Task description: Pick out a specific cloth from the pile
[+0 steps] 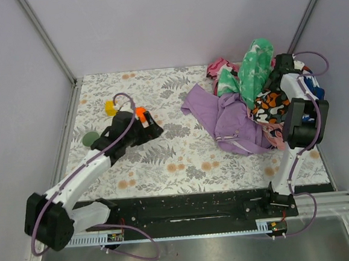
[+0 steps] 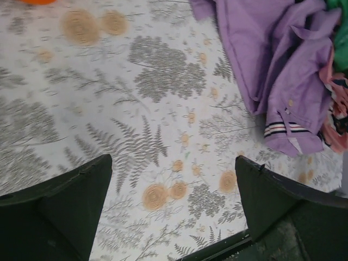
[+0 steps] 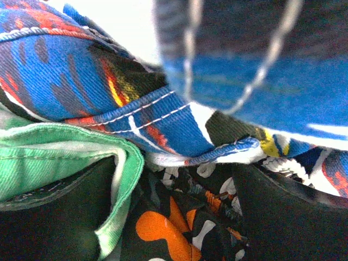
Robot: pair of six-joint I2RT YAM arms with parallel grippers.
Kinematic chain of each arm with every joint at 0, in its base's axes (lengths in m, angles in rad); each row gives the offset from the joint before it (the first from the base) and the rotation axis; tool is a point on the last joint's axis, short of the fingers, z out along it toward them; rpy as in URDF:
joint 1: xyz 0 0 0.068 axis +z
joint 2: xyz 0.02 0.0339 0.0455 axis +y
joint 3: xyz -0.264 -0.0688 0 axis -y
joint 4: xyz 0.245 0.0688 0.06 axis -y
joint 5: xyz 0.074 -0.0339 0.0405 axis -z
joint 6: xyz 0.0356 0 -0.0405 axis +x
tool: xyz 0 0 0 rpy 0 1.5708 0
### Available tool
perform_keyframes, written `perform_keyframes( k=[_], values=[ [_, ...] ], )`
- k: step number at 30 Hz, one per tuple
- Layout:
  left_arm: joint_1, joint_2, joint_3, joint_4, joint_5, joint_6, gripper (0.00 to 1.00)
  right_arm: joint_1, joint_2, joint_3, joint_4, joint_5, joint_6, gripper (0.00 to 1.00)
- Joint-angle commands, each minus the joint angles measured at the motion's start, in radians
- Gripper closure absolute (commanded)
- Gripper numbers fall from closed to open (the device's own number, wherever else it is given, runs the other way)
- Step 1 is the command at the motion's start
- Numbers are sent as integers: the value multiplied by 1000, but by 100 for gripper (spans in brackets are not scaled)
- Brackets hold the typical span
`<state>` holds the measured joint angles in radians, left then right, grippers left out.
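While the right fingers stood wide apart and gripped nothing, they sat deep in the pile. The orange-and-black cloth lay loose between them and the green-and-white cloth was draped over one of them. You would have judged that closing there risked taking a wrong garment. The lilac shirt, the thing wanted, lay spread on the bench at the pile's left edge, with its right side tucked under the printed garments. A pull on it could therefore have dragged its neighbours along or tipped the heap. The left fingers were likewise open and empty, hovering over bare bench short of the shirt's striped band and not touching it. A reach from that side would probably have met only a single loose fold, which might have slipped free. By count you had two arms and two pairs of fingers, one lilac shirt and one pile. In the pile four prints could be told apart: one green-and-white, one orange-and-black, one blue-and-red cloth and one pink cloth. Whether more lay beneath could not be told. At the bench's left side lay one yellow block and one dark green disc, both well apart from the shirt.
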<state>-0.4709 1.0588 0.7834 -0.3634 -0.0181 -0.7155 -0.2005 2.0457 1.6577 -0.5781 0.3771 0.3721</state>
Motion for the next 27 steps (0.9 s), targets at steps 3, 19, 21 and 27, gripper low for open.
perform_keyframes(
  k=[3,19,21,27],
  values=[
    [-132,320,200,309,298,28,1,-60,58,-64,-164,-63,30,1],
    [-442,1234,1117,-52,169,183,1,-60,-93,-131,-118,-185,36,0],
    [-451,1276,1163,-55,141,180,1,-60,-97,-157,-94,-205,45,1],
    [-456,1336,1248,-49,93,186,48,-60,-111,-211,-55,-205,63,0]
  ],
)
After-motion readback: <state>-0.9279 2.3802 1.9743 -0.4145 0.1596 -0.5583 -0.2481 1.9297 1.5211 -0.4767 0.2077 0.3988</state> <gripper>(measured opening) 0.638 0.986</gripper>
